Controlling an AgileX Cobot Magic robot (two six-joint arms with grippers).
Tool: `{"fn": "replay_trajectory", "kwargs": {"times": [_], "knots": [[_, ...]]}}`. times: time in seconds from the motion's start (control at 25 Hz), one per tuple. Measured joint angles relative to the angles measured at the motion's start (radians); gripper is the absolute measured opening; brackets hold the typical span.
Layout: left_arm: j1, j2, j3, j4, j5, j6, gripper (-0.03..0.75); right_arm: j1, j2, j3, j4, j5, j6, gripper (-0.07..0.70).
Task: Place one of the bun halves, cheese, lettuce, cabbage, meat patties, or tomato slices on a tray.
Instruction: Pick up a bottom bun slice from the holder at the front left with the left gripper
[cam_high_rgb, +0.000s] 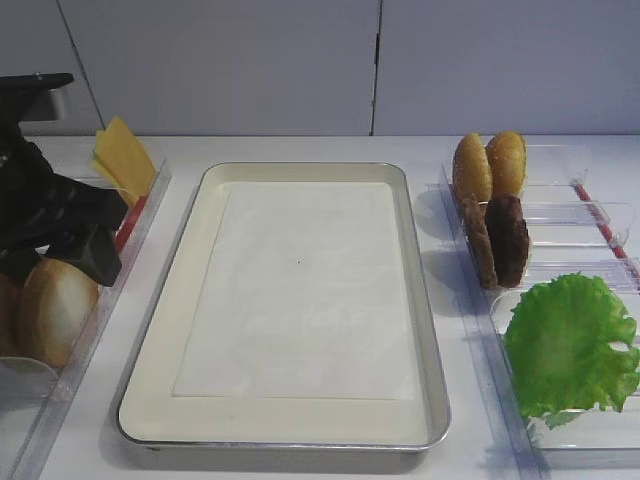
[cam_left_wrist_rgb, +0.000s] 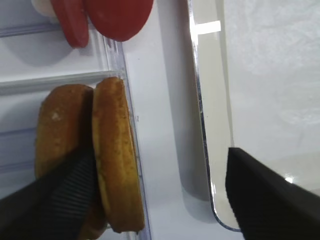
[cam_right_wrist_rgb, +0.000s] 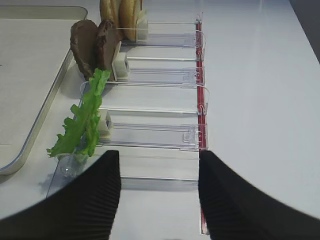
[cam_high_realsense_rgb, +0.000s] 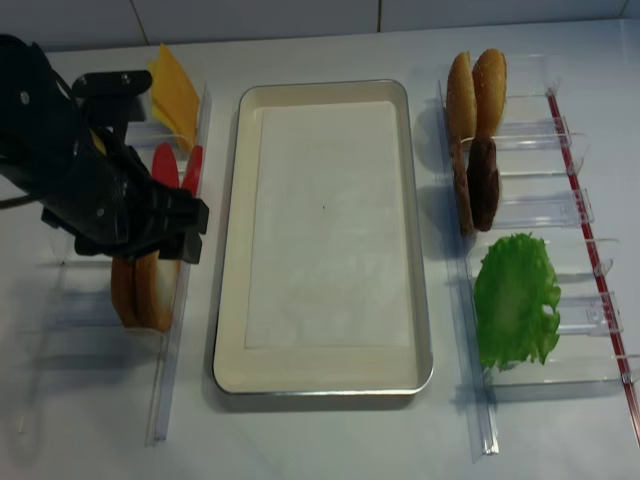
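Note:
Two bun halves (cam_left_wrist_rgb: 117, 160) stand on edge in the left bin. My left gripper (cam_left_wrist_rgb: 159, 155) is open astride the right-hand one: one finger (cam_left_wrist_rgb: 65, 200) sits between the two halves, the other hangs over the bin's edge, close to the bun. The silver tray (cam_high_rgb: 420, 300) with its white paper lies in the middle. Tomato slices (cam_high_realsense_rgb: 165, 165) and cheese (cam_high_rgb: 125, 155) stand behind the buns. Meat patties (cam_high_rgb: 500, 240) and lettuce (cam_high_rgb: 570, 345) are in the right bins. My right gripper (cam_right_wrist_rgb: 159, 155) is open, holding nothing, at the near end of those bins. Cabbage is out of view.
Two glossy domed buns (cam_high_rgb: 490, 165) stand at the far end of the right row of clear plastic bins (cam_right_wrist_rgb: 160, 80). A red strip (cam_right_wrist_rgb: 201, 95) runs along their outer side. The left arm (cam_high_realsense_rgb: 70, 170) covers part of the left bins.

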Motion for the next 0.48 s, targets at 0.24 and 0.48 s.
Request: {"fn": "replay_trajectory", "kwargs": {"times": [0.24, 0.48], "knots": [[0.000, 0.036, 0.000, -0.004, 0.008, 0.006, 0.518, 0.000, 0.000, 0.000, 0.000, 0.000, 0.000, 0.401], [0.000, 0.039, 0.000, -0.006, 0.010, 0.017, 0.464, 0.000, 0.000, 0.000, 0.000, 0.000, 0.000, 0.401]]}}
